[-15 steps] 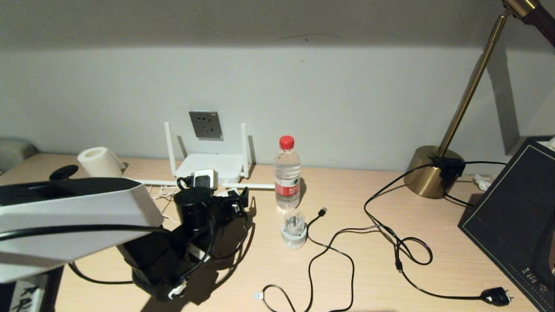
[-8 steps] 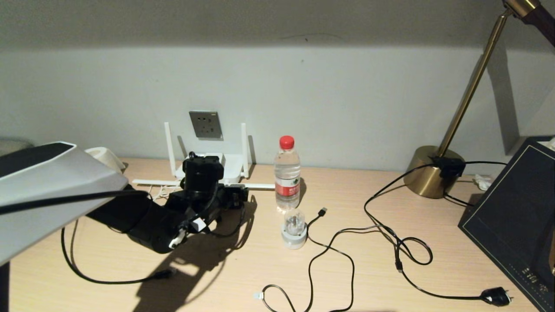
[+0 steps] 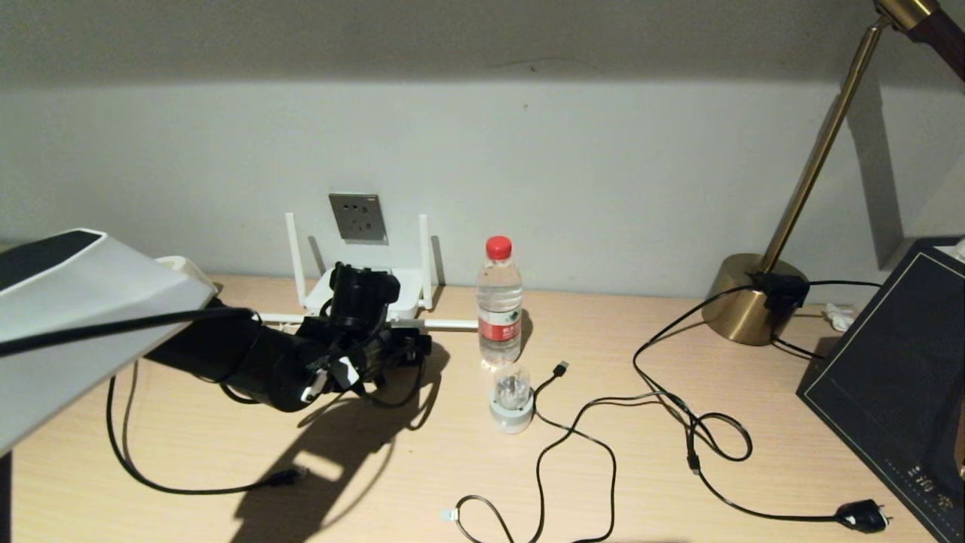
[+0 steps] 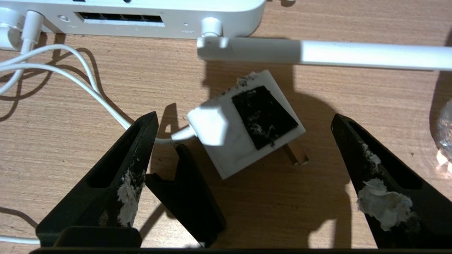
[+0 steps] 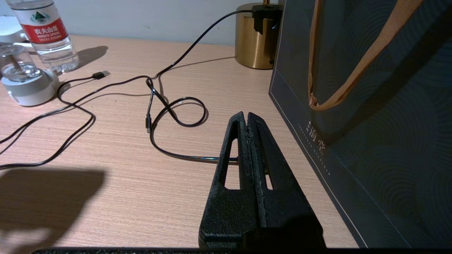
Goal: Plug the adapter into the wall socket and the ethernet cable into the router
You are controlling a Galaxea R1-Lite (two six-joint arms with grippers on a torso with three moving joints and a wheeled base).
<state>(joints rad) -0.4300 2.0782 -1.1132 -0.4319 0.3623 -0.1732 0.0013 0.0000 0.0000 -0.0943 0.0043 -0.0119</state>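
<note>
Mid-frame in the left wrist view, the left gripper (image 4: 243, 123) gaped wide astride the adapter (image 4: 247, 123), apparently lining up a grasp; the right gripper (image 5: 247, 118) sat closed.

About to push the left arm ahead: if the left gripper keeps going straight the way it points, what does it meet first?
Probably the adapter, lying between the open fingers of the left gripper. Past it come the router's flat antenna and port edge. Depth is unclear.
</note>
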